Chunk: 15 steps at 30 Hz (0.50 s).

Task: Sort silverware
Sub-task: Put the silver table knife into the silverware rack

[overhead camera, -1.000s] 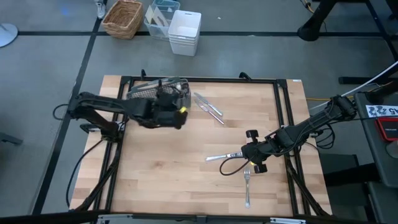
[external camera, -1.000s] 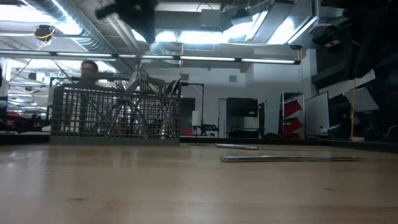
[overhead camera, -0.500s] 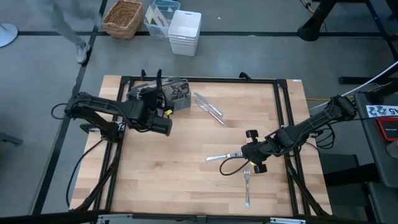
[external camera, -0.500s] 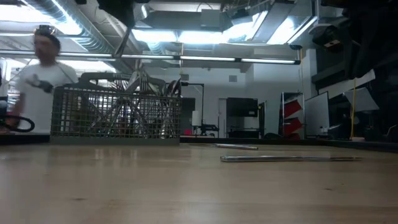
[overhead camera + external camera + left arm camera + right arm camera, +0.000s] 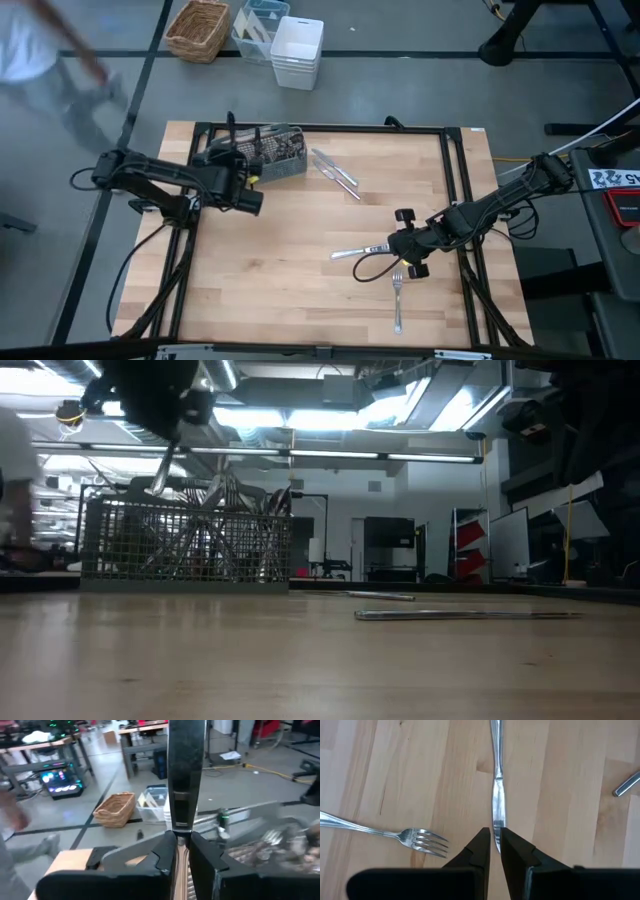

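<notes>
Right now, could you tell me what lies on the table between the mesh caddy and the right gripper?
In the high view, two loose knives lie side by side between the caddy and the right gripper; otherwise bare wood.

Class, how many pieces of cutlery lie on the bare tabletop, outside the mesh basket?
4: two knives side by side near the basket, one knife at the right gripper, one fork near the table's edge. Some may be hidden.

Wire caddy (image 5: 262, 158) occupies the table's (image 5: 270, 290) far left corner, with the left gripper (image 5: 251, 198) just beside it. Two knives (image 5: 336, 173) lie near the caddy. Right gripper (image 5: 396, 250) and fork (image 5: 397, 300) obstruct the near right. The near left lies open.
</notes>
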Available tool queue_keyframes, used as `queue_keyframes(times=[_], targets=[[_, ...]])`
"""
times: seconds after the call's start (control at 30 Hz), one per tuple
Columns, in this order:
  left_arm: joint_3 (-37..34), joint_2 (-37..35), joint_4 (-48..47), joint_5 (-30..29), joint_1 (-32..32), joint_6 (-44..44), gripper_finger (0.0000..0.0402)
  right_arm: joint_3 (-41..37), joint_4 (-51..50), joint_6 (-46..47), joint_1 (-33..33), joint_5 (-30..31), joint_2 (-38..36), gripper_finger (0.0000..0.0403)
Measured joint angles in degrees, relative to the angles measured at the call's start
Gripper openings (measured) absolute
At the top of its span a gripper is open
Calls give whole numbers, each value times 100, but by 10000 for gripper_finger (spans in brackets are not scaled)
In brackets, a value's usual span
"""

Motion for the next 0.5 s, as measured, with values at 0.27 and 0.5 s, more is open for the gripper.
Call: queue_keyframes(times=[0.27,0.5], targets=[[-1290,-28,1046,-140,414,-727,42,0,166,-2,-1,143,0,46],[-1790,-25,2380,-97,593,-131,44,0,172,461,0,142,0,46]])
